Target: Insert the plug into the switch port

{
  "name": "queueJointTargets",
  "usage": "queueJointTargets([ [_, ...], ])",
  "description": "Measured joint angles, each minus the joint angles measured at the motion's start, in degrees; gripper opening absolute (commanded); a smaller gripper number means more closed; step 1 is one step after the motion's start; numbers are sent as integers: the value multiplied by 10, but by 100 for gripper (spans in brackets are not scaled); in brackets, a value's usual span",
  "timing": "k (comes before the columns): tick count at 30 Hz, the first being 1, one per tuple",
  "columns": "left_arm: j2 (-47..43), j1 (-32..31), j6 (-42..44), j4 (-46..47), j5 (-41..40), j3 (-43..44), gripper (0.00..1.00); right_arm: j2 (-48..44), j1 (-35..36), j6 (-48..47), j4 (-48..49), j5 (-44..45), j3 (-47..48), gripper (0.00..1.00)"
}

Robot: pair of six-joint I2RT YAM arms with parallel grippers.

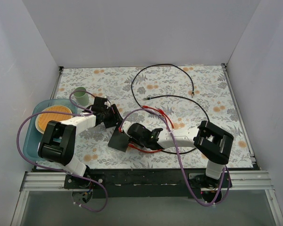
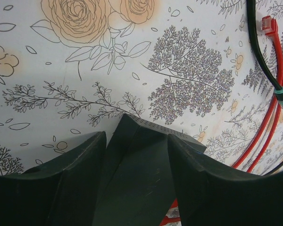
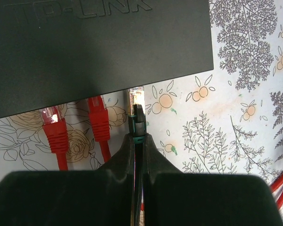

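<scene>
Across the floral tabletop [image 1: 212, 94], at the 9 o'clock edge, a teal tray [image 1: 35, 113] bearing a round tan plate [image 1: 52, 118]. Just off centre toward 7 o'clock, the switch [image 1: 119, 140]: flat, matte black, socket edge turned to 3 o'clock. Reaching in from 10 o'clock, the left gripper [image 1: 115, 120], part open around the switch, one finger to each side of the box in the wrist view. Coming from 3 o'clock, the right gripper [image 1: 131, 135], pinched together on the boot of the plug [image 3: 135, 101]. At 10 o'clock, just beyond the tray, an upright green cup [image 1: 81, 96]. From 12 round to 4 o'clock, a long black cable [image 1: 160, 65] in loose loops. Near centre, red cables [image 1: 158, 113] running to the switch. In the right wrist view, two red plugs [image 3: 99, 120] at the socket edge, side by side. Just beside them at 3 o'clock, the plug, clear-tipped with a black boot and green ring, tip at the socket edge; impossible to tell whether seated or merely touching.
</scene>
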Motion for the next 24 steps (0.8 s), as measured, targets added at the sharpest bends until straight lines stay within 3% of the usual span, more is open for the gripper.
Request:
queueJointTargets([
  [24,2,0,0,0,5,0,50,9,9,14,-16,17,22,1],
])
